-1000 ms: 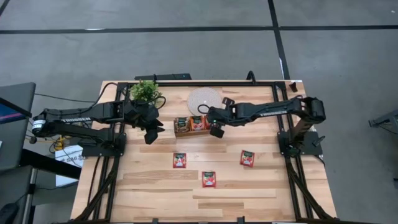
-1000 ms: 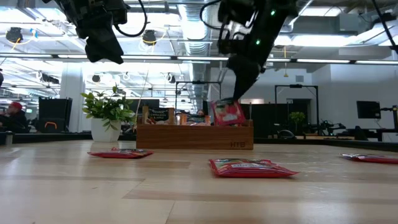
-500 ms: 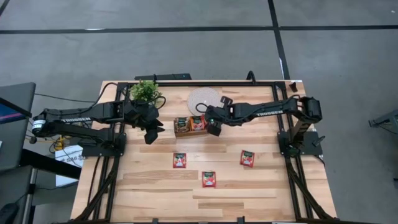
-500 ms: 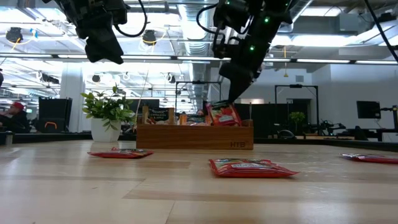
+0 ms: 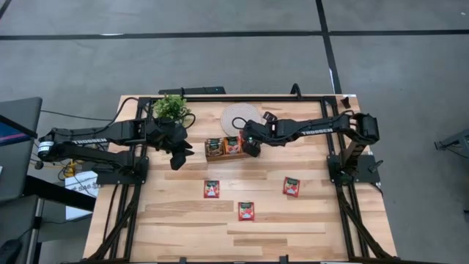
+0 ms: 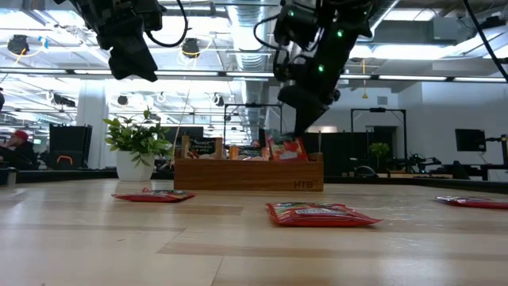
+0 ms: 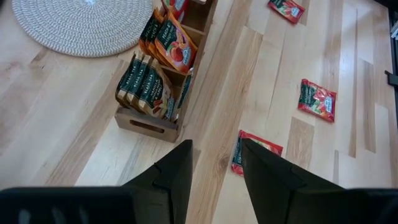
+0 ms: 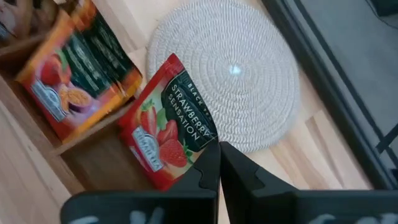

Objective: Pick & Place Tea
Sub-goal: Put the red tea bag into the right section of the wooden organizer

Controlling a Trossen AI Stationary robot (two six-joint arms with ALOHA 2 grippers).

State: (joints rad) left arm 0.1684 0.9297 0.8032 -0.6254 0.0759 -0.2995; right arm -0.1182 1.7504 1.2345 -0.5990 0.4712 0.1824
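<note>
The brown wooden tray stands mid-table, with sachets upright in its left and middle compartments. My right gripper hangs over the tray's right compartment, shut on a red strawberry tea sachet. In the low view that sachet shows behind the tray's front wall. My left gripper hovers open, left of the tray, holding nothing. Three red sachets lie flat on the near half of the table. My right gripper pinches the strawberry sachet between its two fingers at the upper corner nearest the wrist. The fingers come from above, slanting down. The sachet hangs tilted below them, its lower end dipped inside the tray's right compartment; whether it touches the floor there is hidden.
A round woven white disc lies just beyond the tray and a small potted plant stands at the far left. The near half of the table holds only the three flat sachets. A person sits far off in the room.
My right gripper has moved a little toward the table's left and far edge and down over the tray, staying shut. The strawberry sachet has sunk from above the tray's rim down into the right compartment.
</note>
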